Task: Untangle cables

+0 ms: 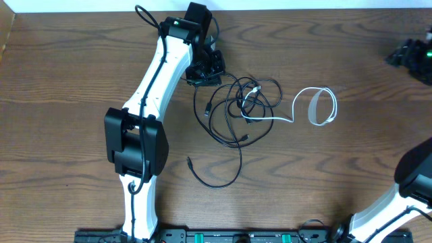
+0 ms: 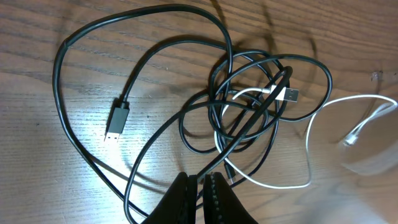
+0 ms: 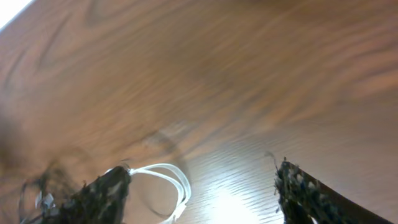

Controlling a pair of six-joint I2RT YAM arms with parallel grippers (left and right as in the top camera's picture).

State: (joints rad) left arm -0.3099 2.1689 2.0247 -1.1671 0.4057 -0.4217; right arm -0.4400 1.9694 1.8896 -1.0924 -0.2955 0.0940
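Note:
The cables (image 1: 243,101) lie bunched at the table's middle: black cords looped over each other, with a white cable (image 1: 320,106) running out to a loop on the right. My left gripper (image 1: 202,73) sits at the bunch's upper left. In the left wrist view it (image 2: 202,180) is shut on a black cable that passes between its fingers. A black USB plug (image 2: 116,121) lies loose on the wood, and a white plug (image 2: 289,95) rests in the knot. My right gripper (image 3: 202,171) hangs open and holds nothing, high above the table; overhead it (image 1: 412,54) shows at the far right.
One black cord's tail (image 1: 191,162) trails toward the front of the table. My left arm (image 1: 145,115) stretches across the table's left half. The right arm's elbow (image 1: 415,179) stands at the lower right. The table's far edge (image 1: 283,12) runs along the top.

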